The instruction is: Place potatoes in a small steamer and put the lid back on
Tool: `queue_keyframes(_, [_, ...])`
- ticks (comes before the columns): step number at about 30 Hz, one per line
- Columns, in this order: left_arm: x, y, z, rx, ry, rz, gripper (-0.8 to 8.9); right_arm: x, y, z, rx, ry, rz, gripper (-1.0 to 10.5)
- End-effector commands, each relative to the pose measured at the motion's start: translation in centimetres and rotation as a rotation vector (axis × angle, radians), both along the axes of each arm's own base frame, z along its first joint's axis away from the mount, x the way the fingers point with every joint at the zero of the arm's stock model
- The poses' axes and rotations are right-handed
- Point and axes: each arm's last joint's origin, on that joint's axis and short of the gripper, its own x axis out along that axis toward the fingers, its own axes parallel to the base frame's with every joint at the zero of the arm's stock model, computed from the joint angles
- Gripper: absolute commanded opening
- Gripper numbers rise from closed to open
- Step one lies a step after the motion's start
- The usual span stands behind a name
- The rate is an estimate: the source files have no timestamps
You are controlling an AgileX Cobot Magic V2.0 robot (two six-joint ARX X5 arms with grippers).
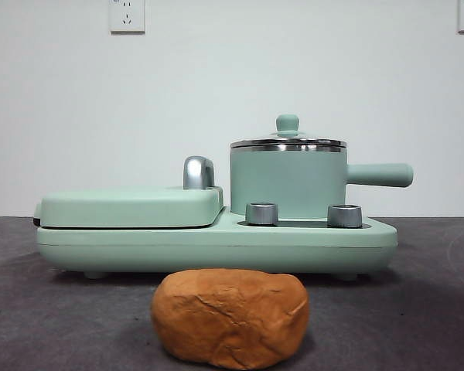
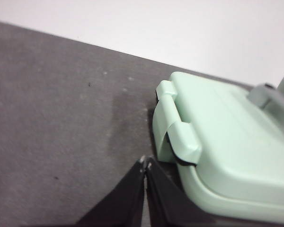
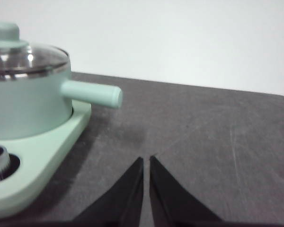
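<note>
Cooking station (image 1: 216, 243), mint green, on the grey tabletop (image 1: 54, 325): its closed hinged grill plate (image 2: 227, 142) lies just beside the left hand (image 2: 145, 163), whose jaws are pressed together and empty above bare tabletop. The small steamer (image 1: 288, 182) sits on the station's other end, its straight side handle (image 3: 91, 93) pointing toward the right hand (image 3: 146, 161), jaws likewise together, empty, and well apart from the pot. The potato (image 1: 230, 317), one wrinkled orange-brown lump about as wide as the pot, rests on the tabletop in front of the station, apart from both hands; it looks firm, matt and fairly heavy, best gripped across its narrower middle with jaws wide. The glass lid (image 3: 28, 59) covers the pot; probably fragile and slippery, so take it by the small knob (image 1: 288, 122)
</note>
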Motion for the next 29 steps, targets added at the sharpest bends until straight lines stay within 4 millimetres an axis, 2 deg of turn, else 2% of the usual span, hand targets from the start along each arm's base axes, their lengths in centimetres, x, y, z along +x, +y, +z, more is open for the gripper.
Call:
queue_keyframes(1, [0.1, 0.0, -0.3, -0.133, 0.004, 0.015, 0.06, 0.0, 0.0, 0.3, 0.057, -0.037, 0.011, 0.2])
queue_keyframes(11, [0.1, 0.0, 1.9, -0.156, -0.217, 0.0, 0.06, -0.2, 0.0, 2.1, 0.224, -0.206, 0.02, 0.1])
queue_keyframes(16, [-0.4, 0.0, 4.0, -0.162, -0.308, -0.004, 0.08, -0.5, -0.2, 3.2, 0.34, -0.265, -0.008, 0.1])
queue_keyframes(19, [-0.6, 0.0, 5.6, -0.161, -0.284, -0.002, 0.09, -0.8, -0.2, 4.4, 0.402, -0.23, -0.004, 0.1])
queue_keyframes(24, [-0.5, 0.0, 8.8, -0.152, -0.171, 0.004, 0.09, -1.4, -0.2, 6.8, 0.404, -0.111, -0.021, 0.1])
queue_keyframes(29, [0.9, -0.3, 12.9, -0.088, -0.08, -0.078, 0.09, -1.2, 0.0, 9.8, 0.389, -0.02, 0.045, 0.1])
